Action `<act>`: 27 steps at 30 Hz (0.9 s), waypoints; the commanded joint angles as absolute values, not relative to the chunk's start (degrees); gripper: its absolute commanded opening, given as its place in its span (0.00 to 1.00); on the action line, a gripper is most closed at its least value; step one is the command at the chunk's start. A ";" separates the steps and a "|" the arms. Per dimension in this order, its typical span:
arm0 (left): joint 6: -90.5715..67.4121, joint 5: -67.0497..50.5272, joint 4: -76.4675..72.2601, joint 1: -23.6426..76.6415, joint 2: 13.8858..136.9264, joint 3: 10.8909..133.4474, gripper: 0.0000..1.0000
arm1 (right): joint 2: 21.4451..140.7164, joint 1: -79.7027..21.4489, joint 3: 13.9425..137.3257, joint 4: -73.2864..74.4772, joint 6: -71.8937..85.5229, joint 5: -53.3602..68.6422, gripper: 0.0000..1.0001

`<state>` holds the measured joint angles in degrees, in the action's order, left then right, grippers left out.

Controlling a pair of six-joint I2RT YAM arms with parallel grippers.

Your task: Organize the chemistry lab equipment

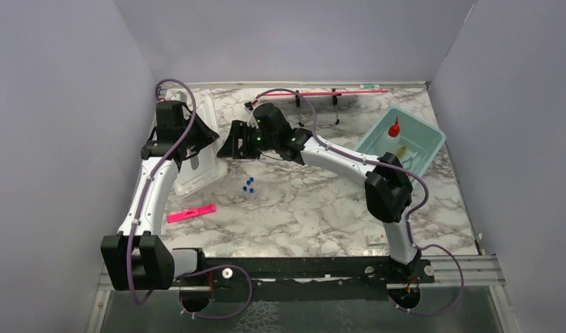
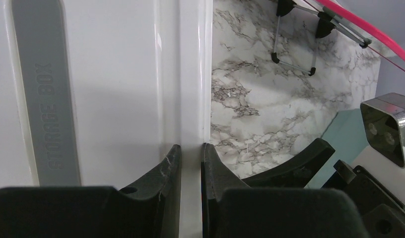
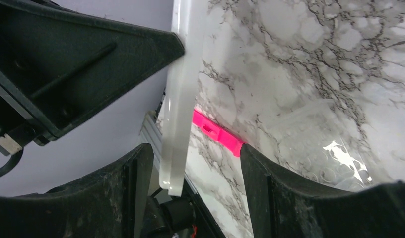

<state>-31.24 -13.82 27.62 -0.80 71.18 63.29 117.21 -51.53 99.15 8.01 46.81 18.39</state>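
Note:
My left gripper (image 1: 200,135) is shut on the rim of a white storage box lid (image 1: 197,156) and holds it tilted at the table's left; the left wrist view shows the rim pinched between the jaws (image 2: 190,146). My right gripper (image 1: 228,146) is open, and the lid's edge (image 3: 180,119) stands between its jaws (image 3: 195,151) without touching them. Four blue-capped tubes (image 1: 249,186) lie on the marble in front of the lid. A squeeze bottle with a red nozzle (image 1: 393,128) and a tan brush (image 1: 403,149) lie in the teal bin (image 1: 426,149).
A flat pink strip (image 1: 191,214) lies at the front left; it also shows in the right wrist view (image 3: 218,133). A long red rod on a black stand (image 1: 336,92) is along the back wall. A small white item (image 1: 374,239) lies near the right arm's base.

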 commanded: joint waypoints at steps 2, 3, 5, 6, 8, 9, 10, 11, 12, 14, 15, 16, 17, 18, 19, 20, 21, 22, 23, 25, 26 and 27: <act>-34.00 -15.35 28.84 -1.14 69.75 65.48 0.06 | 120.58 -53.28 103.33 5.72 50.39 21.01 0.68; -34.32 -15.44 29.05 -1.14 69.70 65.68 0.06 | 121.06 -53.41 103.76 5.66 50.96 21.01 0.67; -34.94 -15.38 29.54 -1.14 69.78 65.95 0.06 | 122.63 -53.63 105.07 5.45 52.50 21.48 0.64; -35.10 -15.45 29.59 -1.14 69.77 66.06 0.06 | 123.34 -53.76 105.86 5.45 53.16 21.79 0.63; -35.09 -15.15 30.00 -1.14 69.93 66.53 0.06 | 124.68 -53.87 107.16 5.49 54.10 22.22 0.58; -35.07 -15.17 30.16 -1.14 69.88 66.80 0.06 | 125.10 -53.88 107.56 5.27 54.54 22.38 0.53; -35.07 -15.31 30.35 -1.14 69.94 67.06 0.06 | 125.23 -53.88 107.64 4.75 54.96 22.53 0.48; -35.09 -15.49 30.49 -1.14 69.93 67.25 0.06 | 125.27 -53.88 107.59 4.12 55.28 22.58 0.42; -35.07 -15.67 30.58 -1.14 69.89 67.36 0.06 | 125.25 -53.88 107.70 3.82 55.59 22.59 0.34; -35.14 -15.85 30.80 -1.14 69.86 67.64 0.06 | 125.21 -53.88 108.23 4.61 56.43 22.27 0.18; -35.03 -15.90 31.04 -1.14 69.75 67.88 0.06 | 124.83 -53.88 108.53 5.30 56.58 21.69 0.12; -34.94 -15.76 31.31 -1.14 69.76 68.16 0.08 | 124.29 -53.88 108.14 5.17 56.47 21.27 0.08; -34.91 -15.59 31.71 -1.14 69.74 68.57 0.11 | 123.22 -53.85 107.43 4.47 56.57 20.76 0.05; -34.89 -15.42 32.14 -1.14 69.70 69.12 0.14 | 122.16 -53.85 106.27 3.45 56.60 20.44 0.03; -34.64 -15.32 32.51 -1.16 69.65 69.96 0.20 | 121.04 -53.87 105.27 2.44 56.30 20.02 0.01; -34.37 -15.15 32.86 -1.16 69.59 70.83 0.27 | 119.73 -53.88 104.29 1.59 55.93 19.40 0.01; -34.09 -15.01 33.33 -1.14 69.55 71.86 0.34 | 118.46 -53.88 103.09 0.77 55.51 19.12 0.01; -33.65 -14.84 33.83 -1.21 69.67 73.07 0.43 | 117.20 -53.88 101.97 -0.94 55.14 19.20 0.01; -33.14 -14.47 34.46 -1.15 69.69 74.51 0.52 | 115.87 -53.88 100.84 -2.29 54.66 19.35 0.01; -31.94 -13.33 35.83 -1.22 69.82 77.60 0.64 | 113.66 -53.88 99.64 -3.60 52.94 20.42 0.01; -31.15 -12.75 36.53 -1.20 69.93 79.45 0.69 | 112.69 -53.88 99.08 -3.67 52.11 20.57 0.01; -30.54 -12.28 37.29 -1.15 69.97 81.30 0.72 | 111.55 -53.81 98.52 -3.75 51.36 20.83 0.01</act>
<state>-33.71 -14.31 35.27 -0.99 71.16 73.93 118.45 -53.54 99.72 2.72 54.94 20.60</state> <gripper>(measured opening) 0.633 0.229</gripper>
